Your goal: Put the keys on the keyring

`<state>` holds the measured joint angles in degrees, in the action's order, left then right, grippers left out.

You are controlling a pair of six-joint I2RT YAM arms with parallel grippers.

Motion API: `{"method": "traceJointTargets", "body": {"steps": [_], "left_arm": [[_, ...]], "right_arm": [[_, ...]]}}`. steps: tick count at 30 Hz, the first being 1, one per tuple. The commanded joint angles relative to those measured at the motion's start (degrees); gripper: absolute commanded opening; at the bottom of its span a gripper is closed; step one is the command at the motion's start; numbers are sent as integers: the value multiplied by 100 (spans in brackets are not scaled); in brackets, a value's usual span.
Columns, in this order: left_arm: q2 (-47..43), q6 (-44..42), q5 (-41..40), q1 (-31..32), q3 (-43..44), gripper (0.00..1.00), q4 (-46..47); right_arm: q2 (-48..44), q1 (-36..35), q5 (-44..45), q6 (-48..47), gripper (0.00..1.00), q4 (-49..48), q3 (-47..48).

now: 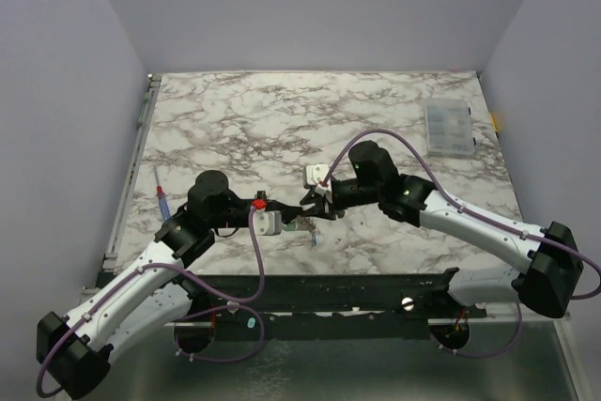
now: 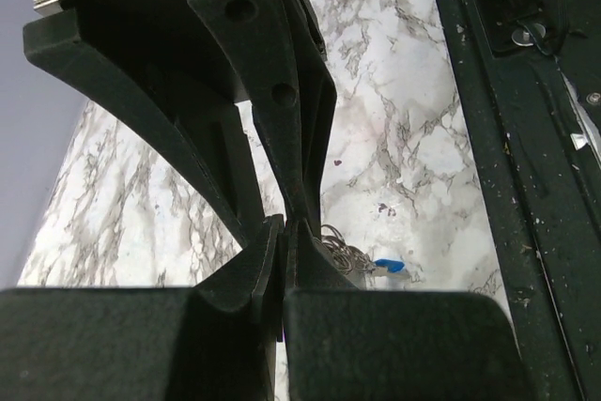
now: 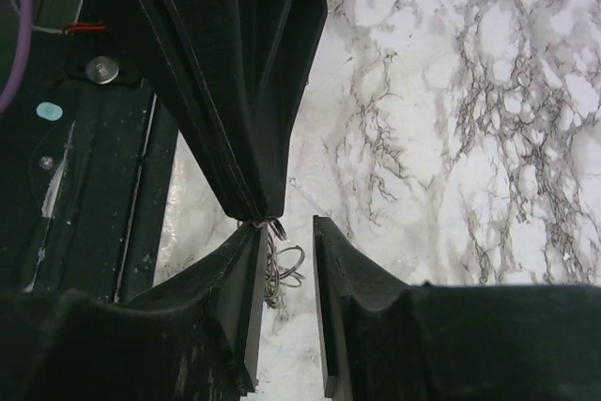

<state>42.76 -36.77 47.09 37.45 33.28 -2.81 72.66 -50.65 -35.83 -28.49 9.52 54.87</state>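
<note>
My left gripper (image 1: 286,223) and right gripper (image 1: 315,206) meet tip to tip near the table's front middle. In the left wrist view the left gripper (image 2: 284,232) is shut, with the thin wire keyring (image 2: 340,249) beside its tip and the blue key (image 2: 390,266) hanging just past it. In the right wrist view the right gripper (image 3: 286,251) is open around the keyring (image 3: 289,265), which hangs from the left gripper's closed tips above. The blue key (image 1: 315,241) shows below the grippers in the top view. I cannot make out the green key.
A clear compartment box (image 1: 449,129) sits at the back right. A blue-and-red pen-like tool (image 1: 161,196) lies at the left edge. A black rail (image 1: 329,288) runs along the table's near edge, close under the grippers.
</note>
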Motion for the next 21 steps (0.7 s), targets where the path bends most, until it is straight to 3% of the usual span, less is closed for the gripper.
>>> {"method": "traceJointTargets", "body": {"steps": [1, 5, 6, 21], "left_arm": [[-71, -128, 217, -33, 5, 0, 57], [-82, -147, 218, -37, 11, 0, 52], [-90, -146, 212, -34, 12, 0, 52], [-370, -249, -573, -38, -75, 0, 61]], "right_arm": [[117, 12, -193, 23, 30, -104, -8], [188, 12, -113, 26, 3, -117, 1], [195, 12, -34, 38, 1, -113, 0], [-686, 12, 1254, 360, 0, -837, -495]]}}
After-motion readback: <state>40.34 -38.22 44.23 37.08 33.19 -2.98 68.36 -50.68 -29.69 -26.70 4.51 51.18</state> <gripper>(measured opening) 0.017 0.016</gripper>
